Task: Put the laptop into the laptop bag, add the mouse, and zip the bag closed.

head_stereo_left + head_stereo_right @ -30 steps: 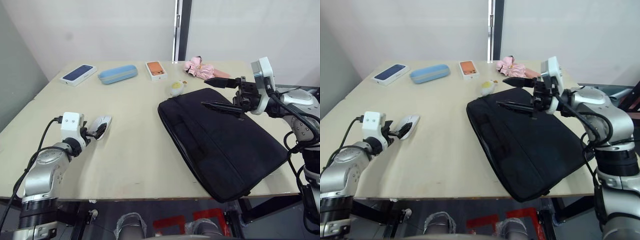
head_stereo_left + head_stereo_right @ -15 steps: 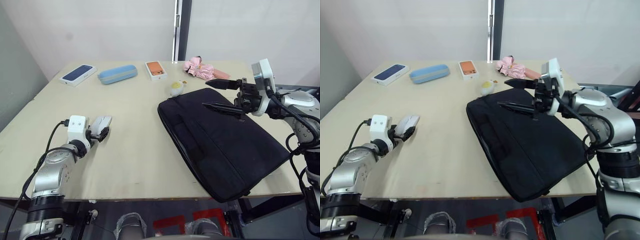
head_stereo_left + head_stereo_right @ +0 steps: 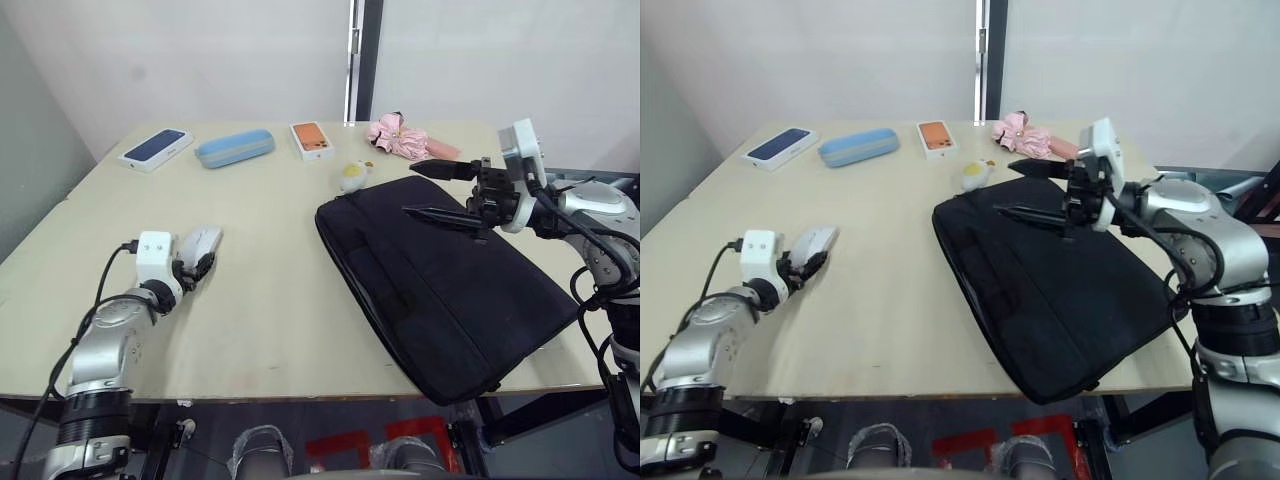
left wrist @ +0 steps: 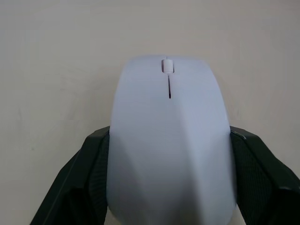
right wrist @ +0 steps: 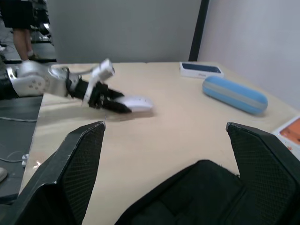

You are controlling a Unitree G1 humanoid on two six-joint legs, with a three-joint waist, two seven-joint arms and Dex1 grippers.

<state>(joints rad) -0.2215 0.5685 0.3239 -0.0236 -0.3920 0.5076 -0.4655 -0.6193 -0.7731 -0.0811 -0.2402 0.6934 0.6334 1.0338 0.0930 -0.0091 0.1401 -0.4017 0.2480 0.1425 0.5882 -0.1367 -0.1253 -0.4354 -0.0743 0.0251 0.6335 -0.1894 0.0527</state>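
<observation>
The white mouse point(image 3: 201, 241) sits near the table's left side, and my left gripper point(image 3: 203, 257) is shut on it. In the left wrist view both black fingers point(image 4: 79, 183) press against the sides of the mouse point(image 4: 168, 140). The black laptop bag point(image 3: 450, 290) lies flat on the right half of the table, with its yellowish-white plush charm point(image 3: 352, 177) at the far corner. My right gripper point(image 3: 410, 187) hovers open well above the bag, holding nothing. The laptop is out of view.
Along the far edge of the table point(image 3: 270, 300) lie a dark-blue phone box point(image 3: 157, 148), a light-blue oval case point(image 3: 235, 147), an orange-faced box point(image 3: 312, 140) and a pink bundle point(image 3: 400, 135). The bag's near corner overhangs the table's front edge.
My left arm has come down a little and its fingers have closed on the mouse, which has shifted slightly. The right gripper has stayed open over the bag, almost still.
</observation>
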